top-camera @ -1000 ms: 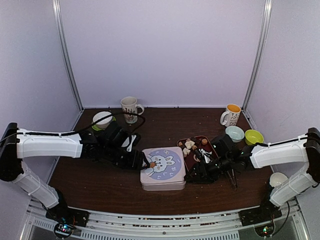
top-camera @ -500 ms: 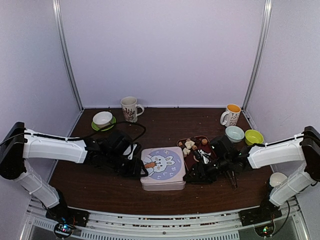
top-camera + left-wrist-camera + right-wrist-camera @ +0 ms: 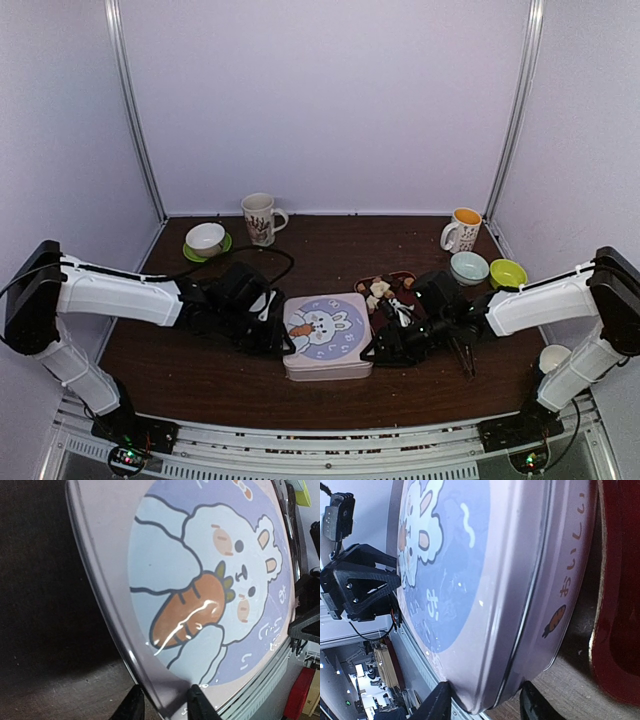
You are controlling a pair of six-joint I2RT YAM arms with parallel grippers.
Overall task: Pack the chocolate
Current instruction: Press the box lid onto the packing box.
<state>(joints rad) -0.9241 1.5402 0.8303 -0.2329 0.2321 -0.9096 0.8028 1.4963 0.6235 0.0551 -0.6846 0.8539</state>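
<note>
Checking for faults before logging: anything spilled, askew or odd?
Nothing stands out. The tin sits flat and closed, with the left gripper and right gripper straddling opposite edges; the chocolate is piled on its tray.

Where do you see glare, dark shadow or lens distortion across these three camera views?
Left wrist: a white glare streak crosses the carrot on the tin lid, and the table beside it falls nearly black. Right wrist: the tin looks bowed, likely from the wide lens, and the room behind it is soft. Top external: evenly lit and sharp.
</note>
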